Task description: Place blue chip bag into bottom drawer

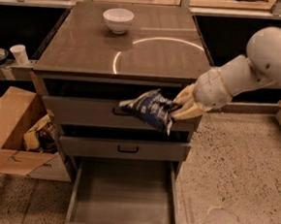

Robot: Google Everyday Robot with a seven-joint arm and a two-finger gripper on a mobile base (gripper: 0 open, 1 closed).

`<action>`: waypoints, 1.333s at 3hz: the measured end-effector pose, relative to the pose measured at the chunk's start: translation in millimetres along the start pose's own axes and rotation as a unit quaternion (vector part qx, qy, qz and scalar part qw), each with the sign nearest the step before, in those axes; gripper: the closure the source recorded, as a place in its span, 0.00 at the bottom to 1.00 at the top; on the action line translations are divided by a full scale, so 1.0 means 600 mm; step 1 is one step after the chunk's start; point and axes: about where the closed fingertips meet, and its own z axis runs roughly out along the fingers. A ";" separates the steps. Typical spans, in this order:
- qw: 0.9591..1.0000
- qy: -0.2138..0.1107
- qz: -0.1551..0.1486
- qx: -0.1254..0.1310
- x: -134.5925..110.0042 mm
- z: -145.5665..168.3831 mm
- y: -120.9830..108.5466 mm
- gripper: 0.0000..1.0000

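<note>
Navy foil blue chip bag (149,109) juts left of gripper (182,106) | gripper clamped on its right edge | bottom drawer (124,193) open, below and left of gripper

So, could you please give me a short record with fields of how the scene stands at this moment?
gripper: two-finger gripper, in front of the top drawer, shut on the bag's right end
bag: crinkly dark blue foil chip bag, held in the air
target: grey metal bottom drawer, pulled open, bag not yet in it
cabinet top: round white bowl near the back edge
left of cabinet: open cardboard box
</note>
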 end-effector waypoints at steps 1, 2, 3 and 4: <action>0.998 -0.013 0.010 -0.066 0.143 0.135 0.081 1.00; 0.995 -0.023 0.047 -0.090 0.250 0.221 0.131 1.00; 0.994 -0.021 0.054 -0.091 0.258 0.228 0.133 1.00; 0.992 -0.014 0.078 -0.095 0.288 0.252 0.143 1.00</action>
